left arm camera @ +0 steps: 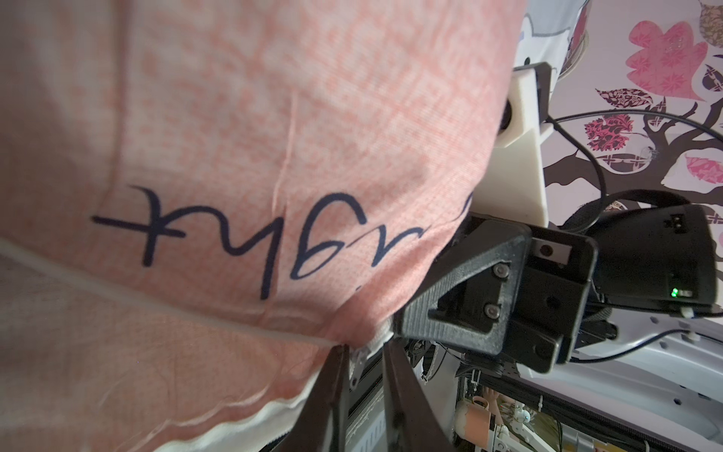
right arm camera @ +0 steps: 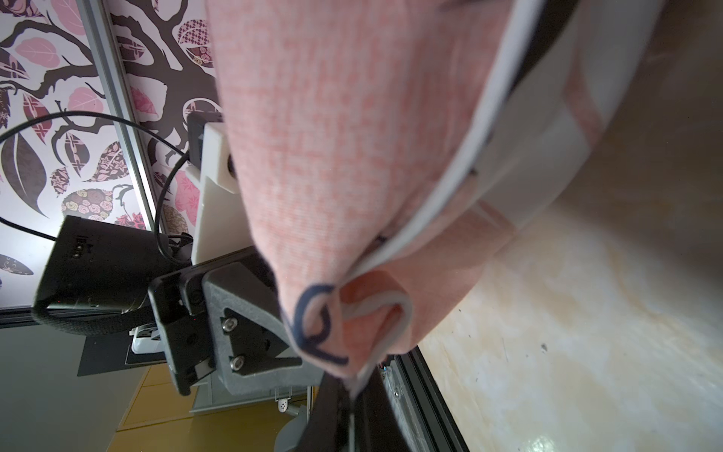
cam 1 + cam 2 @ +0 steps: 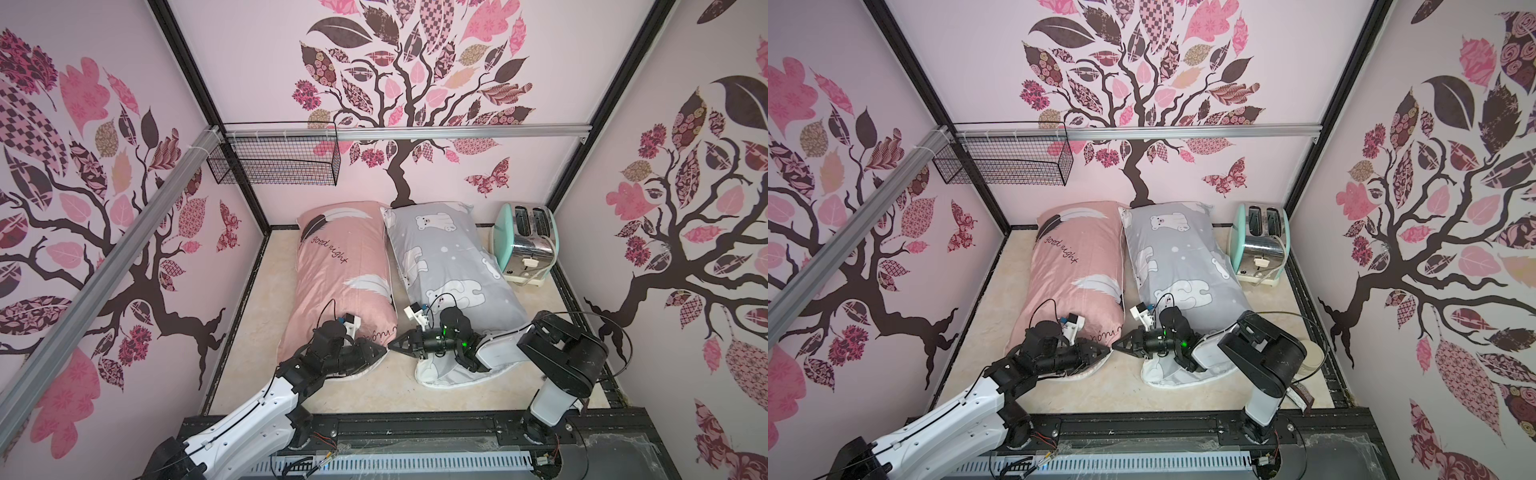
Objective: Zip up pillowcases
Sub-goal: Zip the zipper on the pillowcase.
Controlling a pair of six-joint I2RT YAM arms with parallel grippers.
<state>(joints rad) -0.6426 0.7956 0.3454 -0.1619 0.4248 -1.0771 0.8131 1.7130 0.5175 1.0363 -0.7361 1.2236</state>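
Two pillowcases lie side by side on the beige table: the pink one [image 3: 345, 270] [image 3: 1077, 270] with "good night" script, and the grey one [image 3: 453, 266] [image 3: 1183, 266] with polar bears. Both grippers meet at the pink one's near right corner. My right gripper [image 3: 393, 343] [image 2: 354, 391] is shut on that corner's white piping and fabric [image 2: 375, 313]. My left gripper [image 3: 381, 352] [image 1: 364, 348] faces it with its jaws a narrow gap apart. A small metal zipper pull [image 1: 358, 364] hangs between them against one finger. My right arm lies across the grey pillowcase's near end.
A mint and chrome toaster [image 3: 528, 245] [image 3: 1260, 245] stands at the back right beside the grey pillowcase. A black wire basket [image 3: 274, 158] hangs from the rail at the back left. The black base rail [image 3: 415, 428] runs along the table's near edge.
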